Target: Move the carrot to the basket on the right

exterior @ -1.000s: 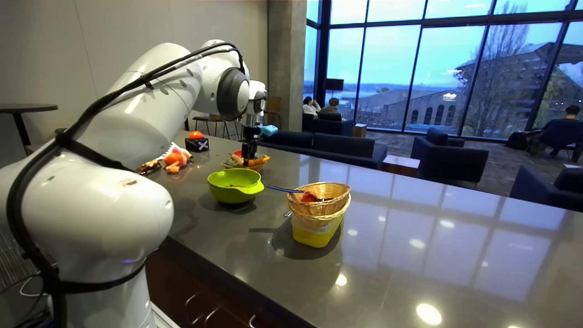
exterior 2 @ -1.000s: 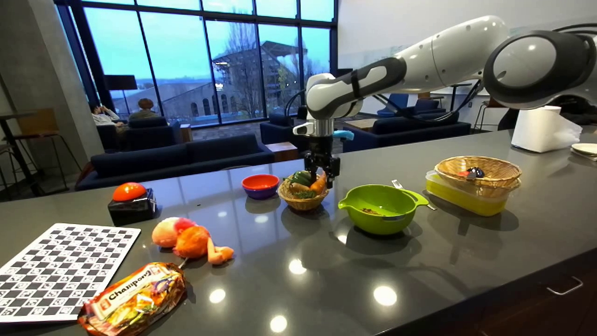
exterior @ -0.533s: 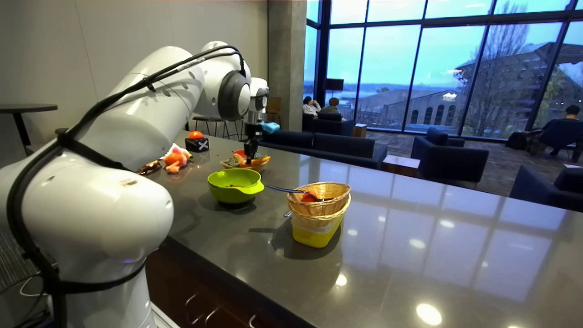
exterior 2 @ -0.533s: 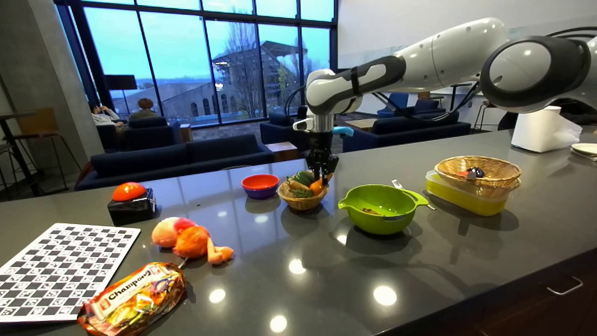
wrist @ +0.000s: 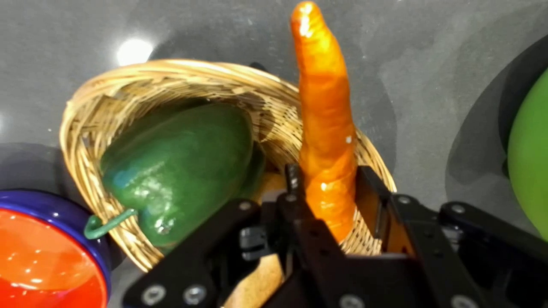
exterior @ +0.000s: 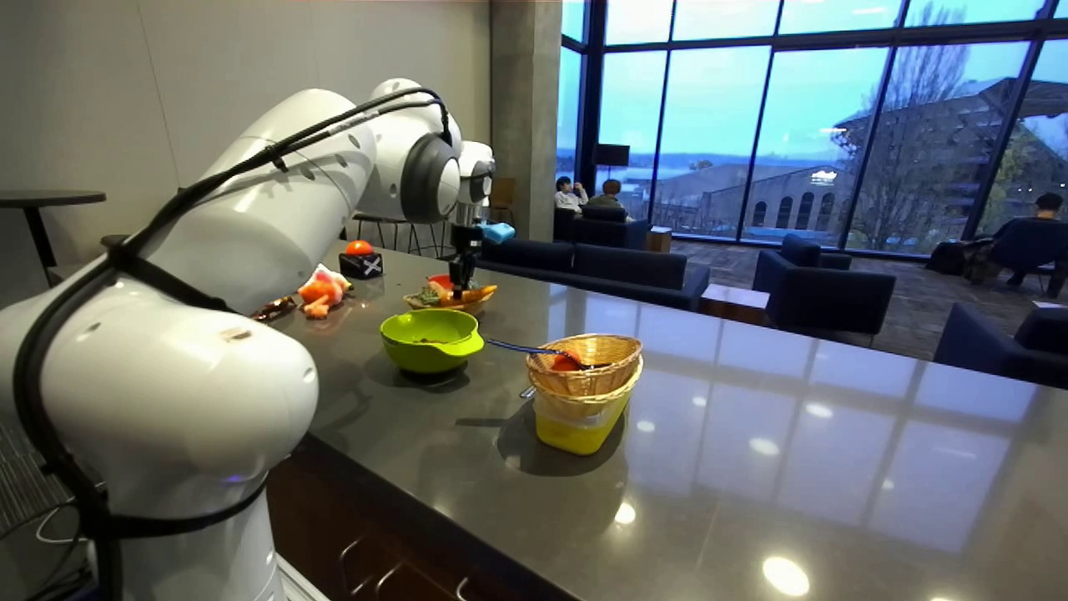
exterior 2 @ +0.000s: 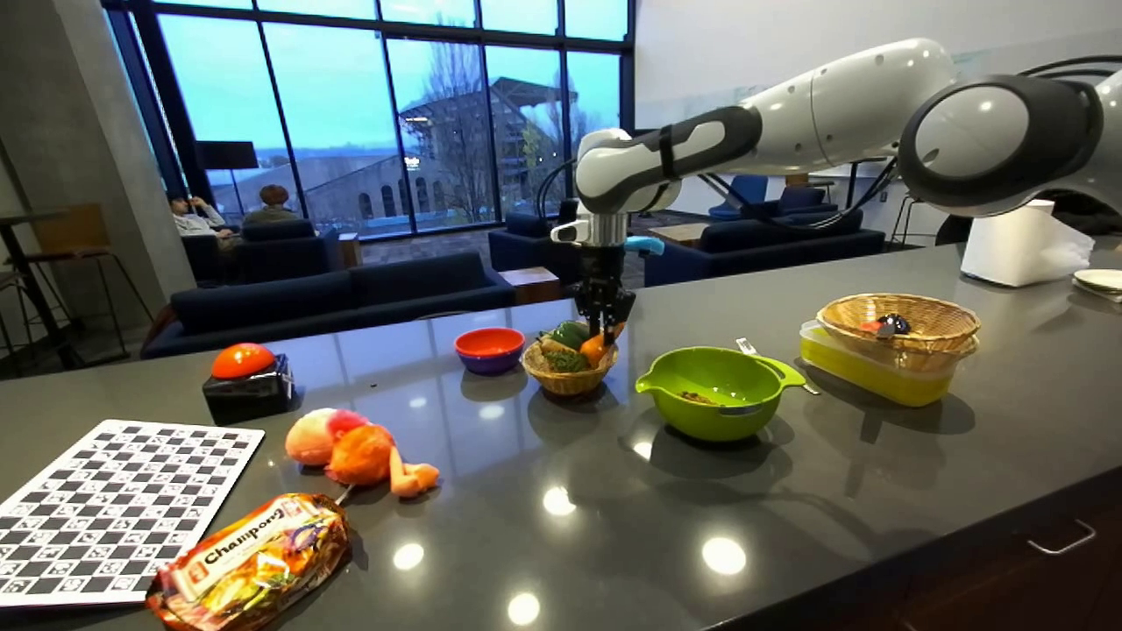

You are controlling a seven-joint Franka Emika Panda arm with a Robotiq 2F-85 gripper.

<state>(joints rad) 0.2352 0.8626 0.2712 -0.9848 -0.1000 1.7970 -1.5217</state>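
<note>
The gripper (wrist: 329, 182) is clamped on the slick, tapered carrot (wrist: 326, 115) at one side of the small basket (wrist: 171, 67), the rounded end jutting past the woven rim and a glossy green pepper (wrist: 184, 154) lying near its fingers. In an exterior view a gap of polished counter (exterior 2: 627, 412) comes next, then the smooth lime bowl (exterior 2: 710, 425); farther out, well apart from the gripper, the flared wicker far basket (exterior 2: 942, 317) sits on a yellow tub (exterior 2: 910, 386).
</note>
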